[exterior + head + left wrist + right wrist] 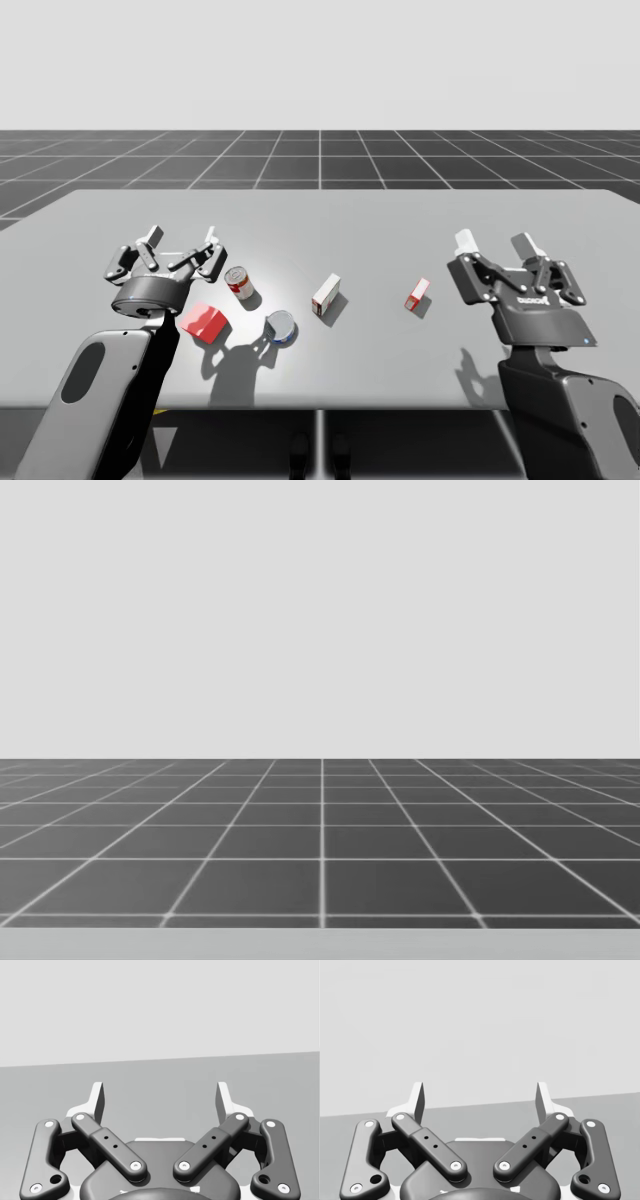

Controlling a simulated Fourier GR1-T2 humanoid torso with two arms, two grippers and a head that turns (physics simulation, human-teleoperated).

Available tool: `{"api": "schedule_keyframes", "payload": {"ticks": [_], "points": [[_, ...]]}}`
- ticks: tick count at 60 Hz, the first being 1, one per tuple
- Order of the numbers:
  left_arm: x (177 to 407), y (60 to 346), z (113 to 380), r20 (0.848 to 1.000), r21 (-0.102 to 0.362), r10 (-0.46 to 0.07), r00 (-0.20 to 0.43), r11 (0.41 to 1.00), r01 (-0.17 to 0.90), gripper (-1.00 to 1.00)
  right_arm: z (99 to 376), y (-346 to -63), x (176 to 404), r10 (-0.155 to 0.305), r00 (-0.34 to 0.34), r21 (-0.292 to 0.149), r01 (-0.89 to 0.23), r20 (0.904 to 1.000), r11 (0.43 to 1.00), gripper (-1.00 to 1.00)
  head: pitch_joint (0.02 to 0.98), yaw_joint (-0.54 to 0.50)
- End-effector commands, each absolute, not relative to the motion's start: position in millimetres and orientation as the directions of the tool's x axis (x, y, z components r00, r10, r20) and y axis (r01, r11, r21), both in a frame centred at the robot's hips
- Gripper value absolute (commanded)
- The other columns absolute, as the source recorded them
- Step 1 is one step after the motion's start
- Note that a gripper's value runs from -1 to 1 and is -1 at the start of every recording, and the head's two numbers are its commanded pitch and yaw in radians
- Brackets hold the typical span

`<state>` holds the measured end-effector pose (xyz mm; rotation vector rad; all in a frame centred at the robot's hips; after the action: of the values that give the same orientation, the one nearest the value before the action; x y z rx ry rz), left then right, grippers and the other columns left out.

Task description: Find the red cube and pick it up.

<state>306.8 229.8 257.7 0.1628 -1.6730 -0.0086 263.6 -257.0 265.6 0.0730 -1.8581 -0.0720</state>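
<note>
Red cube (203,322) at rest near the front left of the grey worktop (400,215), just beside the wrist of the left arm and behind that arm's fingertips. Left pincer (181,245) spread wide, held level above the surface and pointing away across it, pinching nothing: a waiting pose, to judge by the bare grey ahead of its fingers in the wrist view. Right pincer (497,245) likewise spread and empty, hovering well apart from the cube on the far side. Between the two arms, strung across the middle: upright red-and-white can (239,283) close by the cube, silver-blue can (281,327) standing upright, white-and-red box (326,295), smaller red-and-white box (417,295). Head camera aimed out over the dark tiled floor (320,860), not down at the goods; search step apparently not yet done. Nearest tool for the lift, on this showing: left pincer, needing to draw back and tip downward, with care for the can standing close.
</note>
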Motion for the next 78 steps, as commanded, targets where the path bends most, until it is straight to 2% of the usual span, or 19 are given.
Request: {"api": "schedule_keyframes", "payload": {"ticks": [1,4,6,8,10,23,39,52,65,78], "points": [[307,230,258,0.989,0.102,-0.112,-0.099,0.99,-0.102,-1.0,262,-255,263,-0.09,-0.292,0.101,0.021,0.952,0.995,-1.0,0.061,0.0],[307,230,258,0.989,0.102,-0.112,-0.099,0.99,-0.102,-1.0,262,-256,263,-0.081,-0.291,0.089,0.014,0.9531,0.996,-1.0,0.063,0.0],[307,230,258,0.989,0.102,-0.112,-0.099,0.99,-0.102,-1.0,262,-257,264,-0.093,-0.282,0.095,-0.005,0.9549,0.995,-1.0,0.065,0.0],[307,230,258,0.989,0.102,-0.112,-0.099,0.99,-0.102,-1.0,262,-258,265,-0.076,-0.266,0.079,0.0,0.9611,0.997,-1.0,0.07,0.0],[307,230,258,0.989,0.102,-0.112,-0.099,0.99,-0.102,-1.0,262,-258,265,-0.077,-0.258,0.081,0.008,0.963,0.997,-1.0,0.074,0.0],[307,230,258,0.989,0.102,-0.112,-0.099,0.99,-0.102,-1.0,260,-258,267,-0.065,-0.257,0.073,0.019,0.9642,0.997,-1.0,0.174,-0.01],[309,231,255,0.989,0.107,-0.116,-0.096,0.989,-0.098,-1.0,258,-260,268,-0.041,-0.251,0.05,0.031,0.9673,0.998,-1.0,0.447,0.0],[310,232,255,0.988,0.112,-0.121,-0.091,0.989,-0.098,-1.0,257,-259,269,-0.022,-0.248,0.032,0.037,0.9685,0.999,-1.0,0.608,0.03],[310,232,255,0.988,0.112,-0.121,-0.091,0.989,-0.098,-1.0,254,-257,269,-0.004,-0.232,0.011,0.029,0.9728,1.0,-1.0,0.752,0.14],[312,231,252,0.987,0.131,-0.139,-0.076,0.986,-0.099,-1.0,250,-251,269,0.024,-0.218,-0.019,0.025,0.9756,1.0,-1.0,0.873,0.32]]}}
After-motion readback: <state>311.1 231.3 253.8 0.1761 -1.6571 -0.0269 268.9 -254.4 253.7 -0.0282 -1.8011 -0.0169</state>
